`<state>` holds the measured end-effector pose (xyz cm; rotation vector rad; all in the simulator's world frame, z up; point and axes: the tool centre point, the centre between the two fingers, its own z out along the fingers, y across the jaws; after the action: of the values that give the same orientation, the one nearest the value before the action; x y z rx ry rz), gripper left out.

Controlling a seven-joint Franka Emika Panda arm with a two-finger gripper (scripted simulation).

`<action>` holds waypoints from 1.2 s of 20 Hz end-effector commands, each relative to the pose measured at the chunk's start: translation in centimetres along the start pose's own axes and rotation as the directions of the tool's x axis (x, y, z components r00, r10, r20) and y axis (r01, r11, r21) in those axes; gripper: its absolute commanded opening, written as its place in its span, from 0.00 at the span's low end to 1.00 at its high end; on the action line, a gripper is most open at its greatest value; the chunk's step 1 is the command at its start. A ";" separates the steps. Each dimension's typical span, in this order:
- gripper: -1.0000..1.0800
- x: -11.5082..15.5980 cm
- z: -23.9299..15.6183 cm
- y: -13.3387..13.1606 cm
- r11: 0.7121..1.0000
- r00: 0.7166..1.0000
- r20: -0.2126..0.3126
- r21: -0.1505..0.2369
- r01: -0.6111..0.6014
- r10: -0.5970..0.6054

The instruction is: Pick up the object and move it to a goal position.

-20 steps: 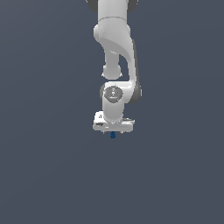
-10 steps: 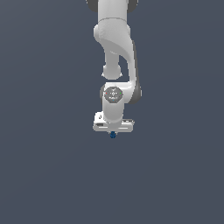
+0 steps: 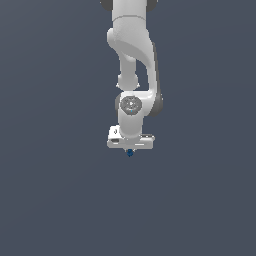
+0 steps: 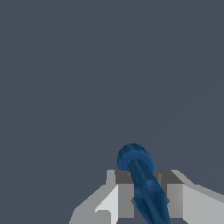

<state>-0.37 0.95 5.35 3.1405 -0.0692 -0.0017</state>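
The object (image 4: 142, 183) is a small dark blue elongated piece with a rounded end. In the wrist view it lies clamped between the two grey fingers (image 4: 124, 194), its rounded end sticking out past them. My gripper (image 4: 143, 192) is shut on it. In the exterior view only a tiny blue tip of the object (image 3: 130, 152) shows under the white gripper (image 3: 130, 149), which hangs from the white arm (image 3: 132, 65) near the middle of the picture. No goal marker is in view.
A plain dark grey-blue surface (image 3: 50, 200) fills both views, with no other objects or edges showing.
The gripper with the blue object has drifted slightly toward the exterior view's right and a little upward. It has closed on the object.
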 end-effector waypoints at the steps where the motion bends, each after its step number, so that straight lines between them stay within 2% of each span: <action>1: 0.00 -0.1 -1.0 -0.4 1.000 1.000 -0.001 0.000 0.000 0.000; 10: 0.00 -1.4 -7.5 -3.1 1.000 1.000 -0.001 0.000 0.000 0.000; 24: 0.00 -4.2 -23.3 -9.6 1.000 1.000 -0.001 -0.002 0.000 0.000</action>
<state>-3.76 10.01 26.87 3.1392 -0.0681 0.0015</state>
